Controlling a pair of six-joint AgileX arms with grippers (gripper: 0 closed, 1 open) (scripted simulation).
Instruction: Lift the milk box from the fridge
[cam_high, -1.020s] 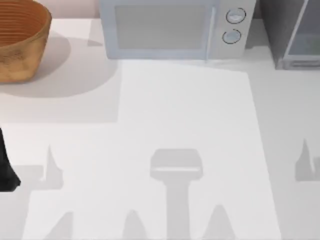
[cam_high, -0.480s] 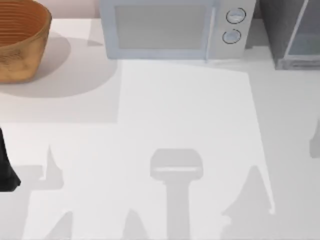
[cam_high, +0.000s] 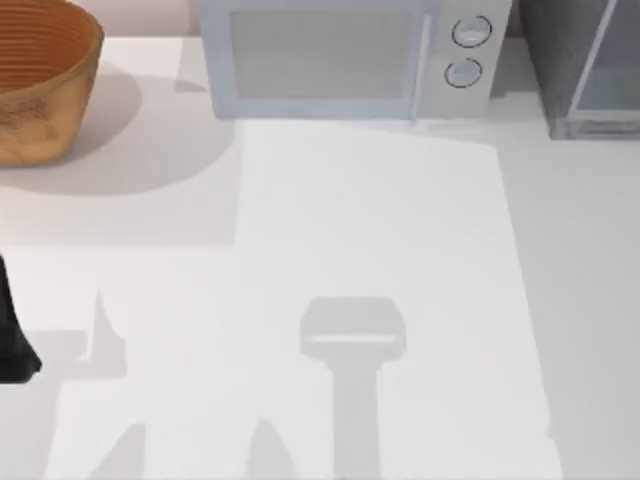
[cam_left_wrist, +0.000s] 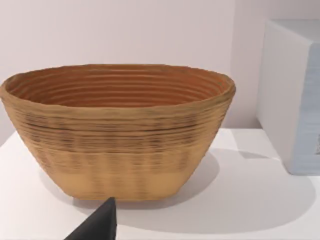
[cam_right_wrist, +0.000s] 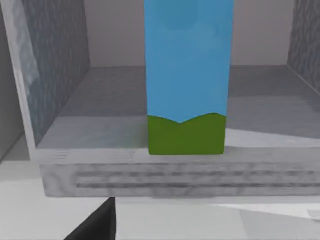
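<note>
The right gripper (cam_right_wrist: 100, 222), finger spread impossible to tell, faces the milk box (cam_right_wrist: 186, 80) standing inside the fridge (cam_right_wrist: 55, 75); approach step, next reach in and clasp.

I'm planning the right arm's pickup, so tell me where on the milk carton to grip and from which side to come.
Grip the milk carton on its flat blue side walls, above the green band. It stands upright near the front edge of the fridge floor, so probably come in level through the open front, with one finger on each side. The fridge walls block the sides.
</note>
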